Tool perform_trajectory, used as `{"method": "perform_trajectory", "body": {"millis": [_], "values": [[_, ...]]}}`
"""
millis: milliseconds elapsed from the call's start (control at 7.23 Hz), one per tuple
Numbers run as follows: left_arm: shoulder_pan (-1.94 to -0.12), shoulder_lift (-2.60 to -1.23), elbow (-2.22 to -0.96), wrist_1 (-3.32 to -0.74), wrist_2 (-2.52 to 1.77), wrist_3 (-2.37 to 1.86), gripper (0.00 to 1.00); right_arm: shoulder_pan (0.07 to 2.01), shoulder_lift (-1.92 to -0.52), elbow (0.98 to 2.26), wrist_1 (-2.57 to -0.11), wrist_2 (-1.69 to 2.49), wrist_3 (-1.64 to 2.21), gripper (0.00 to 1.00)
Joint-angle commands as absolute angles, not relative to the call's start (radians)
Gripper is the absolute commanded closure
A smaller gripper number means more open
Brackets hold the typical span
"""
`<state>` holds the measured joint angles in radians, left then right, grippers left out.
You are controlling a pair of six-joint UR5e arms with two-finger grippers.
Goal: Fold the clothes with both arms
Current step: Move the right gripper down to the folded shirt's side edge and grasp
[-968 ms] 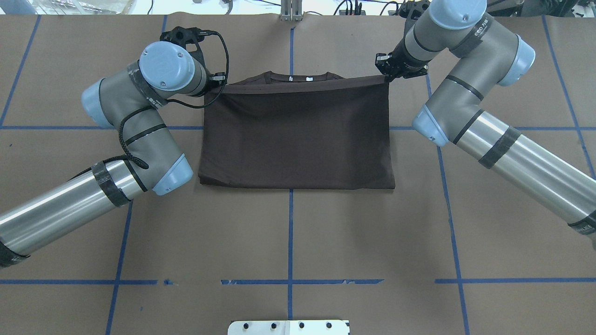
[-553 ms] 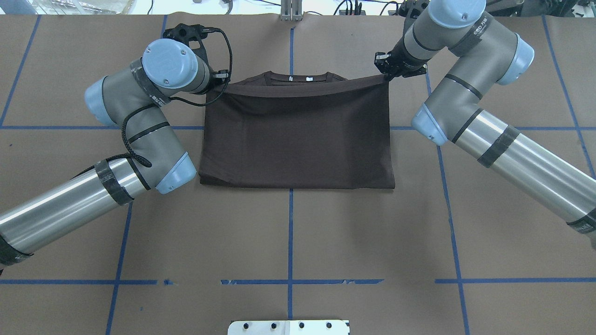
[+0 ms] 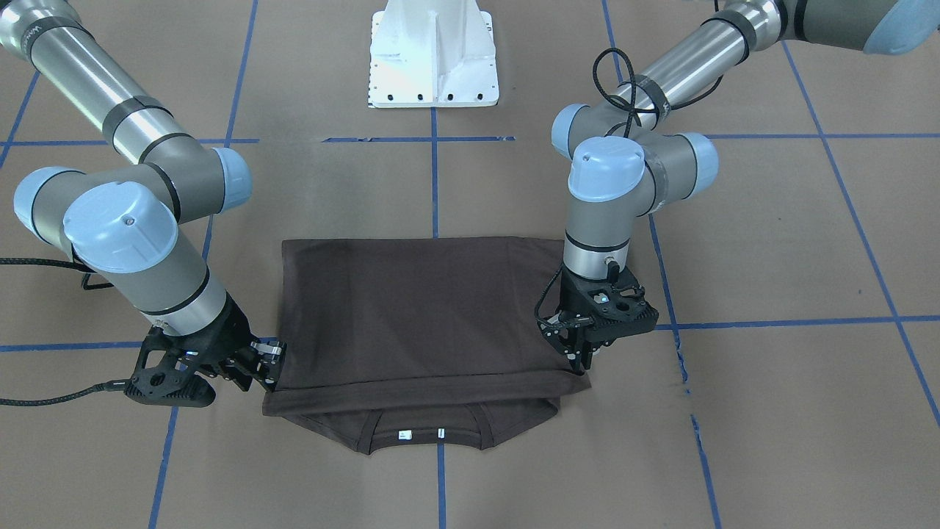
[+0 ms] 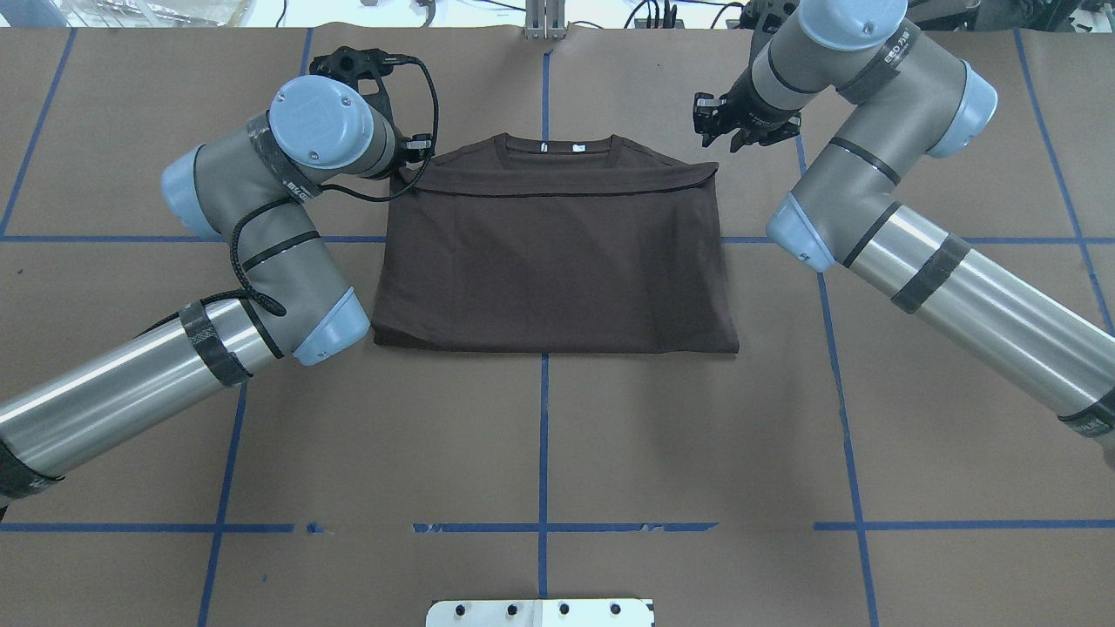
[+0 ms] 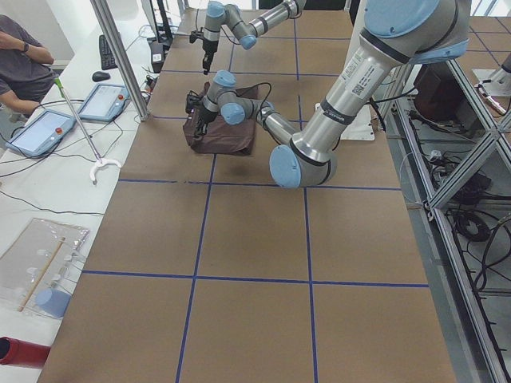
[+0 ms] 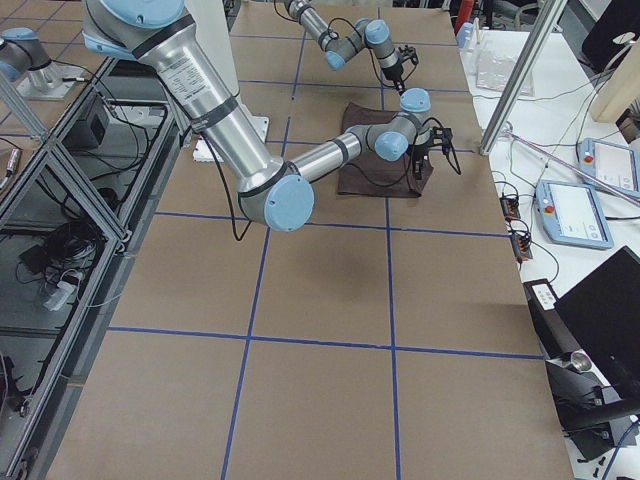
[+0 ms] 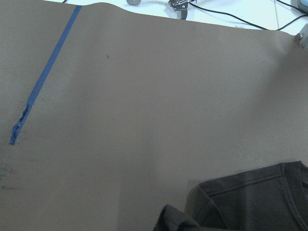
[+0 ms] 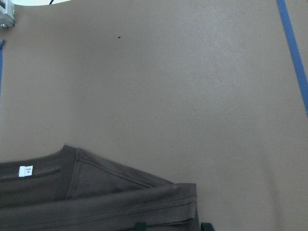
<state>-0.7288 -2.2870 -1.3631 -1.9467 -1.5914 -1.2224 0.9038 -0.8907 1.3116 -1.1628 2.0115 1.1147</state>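
Since the earlier overhead frames, the right arm (image 4: 871, 96) has let go of the shirt (image 4: 557, 261). Its jaws now stand spread and clear of the cloth, just beyond the far right corner. In the right wrist view we see two dark fingertips (image 8: 139, 225) apart at the lower edge, with that corner lying slack between them. The folded-over hem, taut before, has dropped flat and bows slightly, leaving more of the collar (image 4: 557, 144) uncovered. The left arm (image 4: 261, 200) has scarcely shifted. Its jaws are narrow and pinch the far left corner, where a small peak of cloth rises in the left wrist view.

Writing: two small white tags (image 4: 577, 149) sit inside the collar, their print too small for us to read. Lettering on the right arm's black band is not legible.

The shirt lies folded in half on the brown surface (image 4: 697, 435), across a blue tape line (image 4: 543, 435).
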Motion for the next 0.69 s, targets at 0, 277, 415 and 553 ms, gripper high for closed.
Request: {"method": "perform_trajectory", "body": {"millis": [0,277,415,553], "values": [[-0.730,-2.280,-1.373,-1.944,-1.603,-1.206,0.00,0.904,-0.909,1.359,-1.166,2.070,1.118,0.00],[-0.732,-2.261,-1.432,-1.925,-1.603,-1.204,0.00,0.858,-1.086,1.553,-1.177,2.100,1.167,0.00],[-0.732,-2.238,-1.466,-1.927,-1.617,-1.206,0.00,0.812,-1.160,1.633,-1.175,2.086,1.240,0.00],[-0.730,-2.237,-1.468,-1.927,-1.630,-1.206,0.00,0.754,-1.182,1.644,-1.174,2.038,1.274,0.00]]}}
